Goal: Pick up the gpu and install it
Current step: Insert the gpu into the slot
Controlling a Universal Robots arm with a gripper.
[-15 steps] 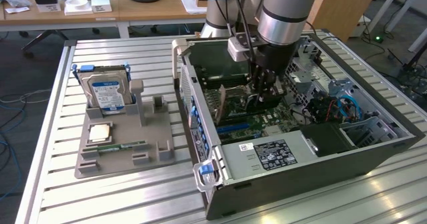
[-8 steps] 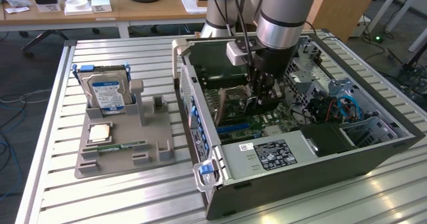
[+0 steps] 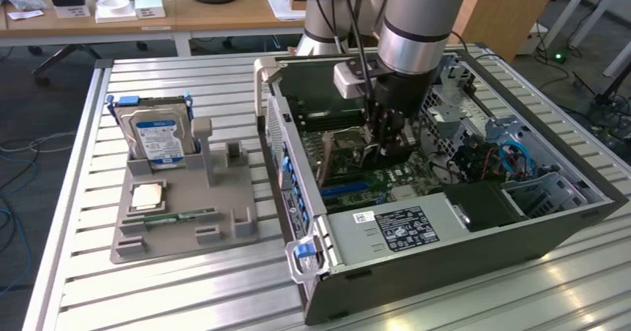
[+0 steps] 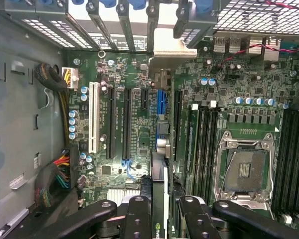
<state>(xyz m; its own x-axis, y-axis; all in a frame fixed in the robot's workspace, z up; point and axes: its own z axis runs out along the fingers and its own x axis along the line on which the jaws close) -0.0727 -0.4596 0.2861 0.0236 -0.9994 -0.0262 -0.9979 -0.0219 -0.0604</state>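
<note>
My gripper (image 3: 389,148) hangs inside the open computer case (image 3: 552,220), low over the motherboard (image 3: 394,177). It is shut on the gpu (image 3: 343,154), which stands on edge above the board. In the wrist view the gpu (image 4: 159,199) is a thin dark edge clamped between the black fingers (image 4: 137,214) of the gripper (image 4: 159,211). It lines up with the blue expansion slot (image 4: 161,102). A silver bracket plate (image 4: 167,47) sits at the rear slot openings, in line with the card. I cannot tell whether the card's lower edge touches the slot.
A grey fixture (image 3: 222,198) on the slatted table at the exterior view's left holds the silver hard drive (image 3: 158,139), a square chip (image 3: 148,194) and the green memory stick (image 3: 177,216). Around the gripper are the empty processor socket (image 4: 244,172), a white slot (image 4: 93,117) and coloured cables (image 4: 60,172).
</note>
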